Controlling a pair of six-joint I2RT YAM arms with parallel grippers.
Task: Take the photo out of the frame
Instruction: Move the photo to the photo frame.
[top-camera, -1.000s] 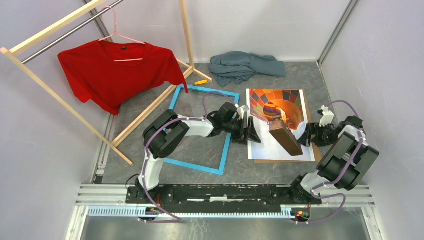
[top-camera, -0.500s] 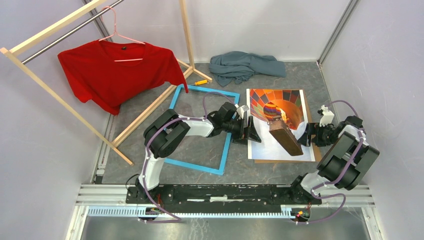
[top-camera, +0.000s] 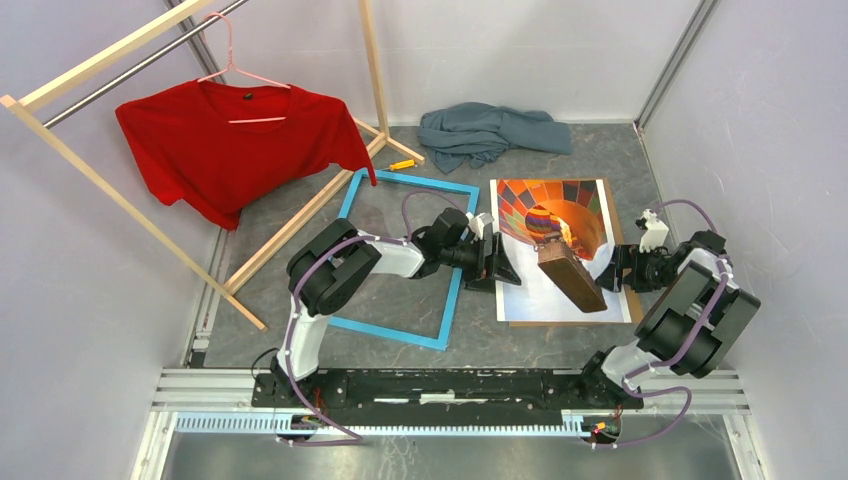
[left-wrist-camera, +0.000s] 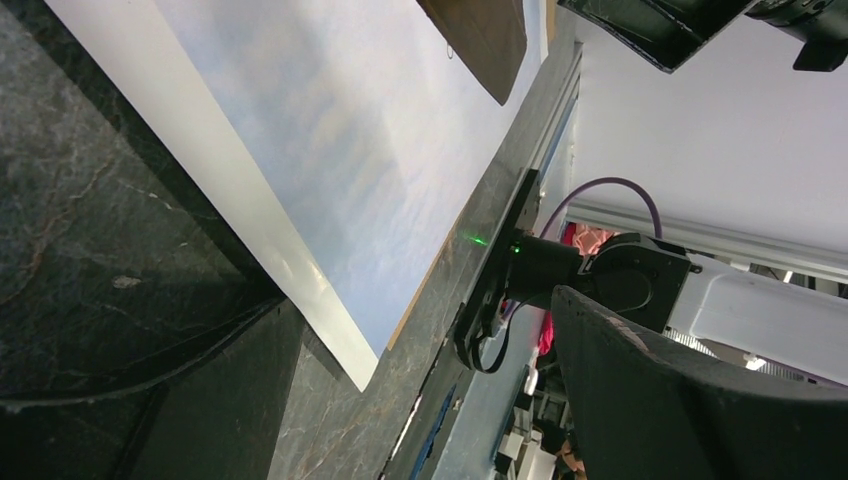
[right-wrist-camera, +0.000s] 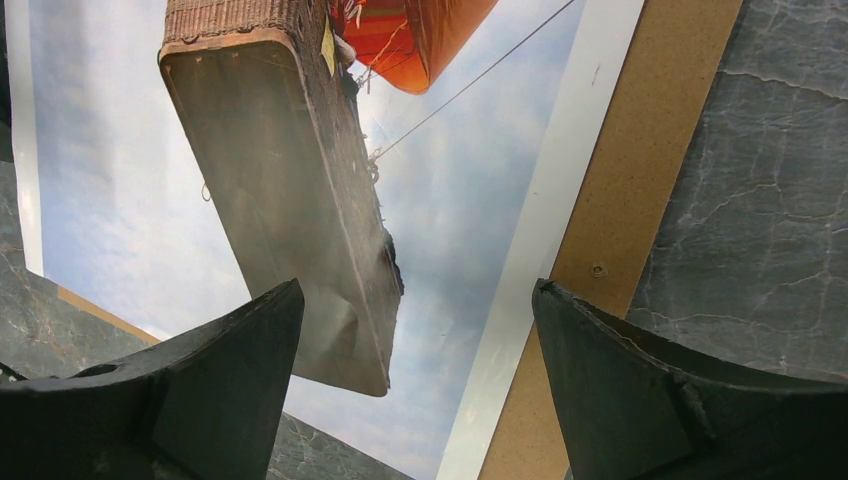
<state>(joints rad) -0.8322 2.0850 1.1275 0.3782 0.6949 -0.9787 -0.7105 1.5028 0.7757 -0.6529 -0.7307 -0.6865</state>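
Slightly leftward since the earlier frame, the left gripper (top-camera: 500, 262) is seen at the left edge of the photo (top-camera: 530, 300), jaws spread wide and nothing pinched; contact cannot be told. At the right edge, the right gripper (top-camera: 612, 270) is likewise held wide open above the photo and the brown backing board (right-wrist-camera: 610, 200) beneath it. The photo is laid outside the light-blue frame (top-camera: 395, 332), which lies flat just beside it.

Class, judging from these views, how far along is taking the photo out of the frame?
Done: the photo lies outside the empty frame, on a brown backing board. In hand: nothing; the left tool and right tool stand open at the photo's side edges. Left: apparently only backing the tools away.
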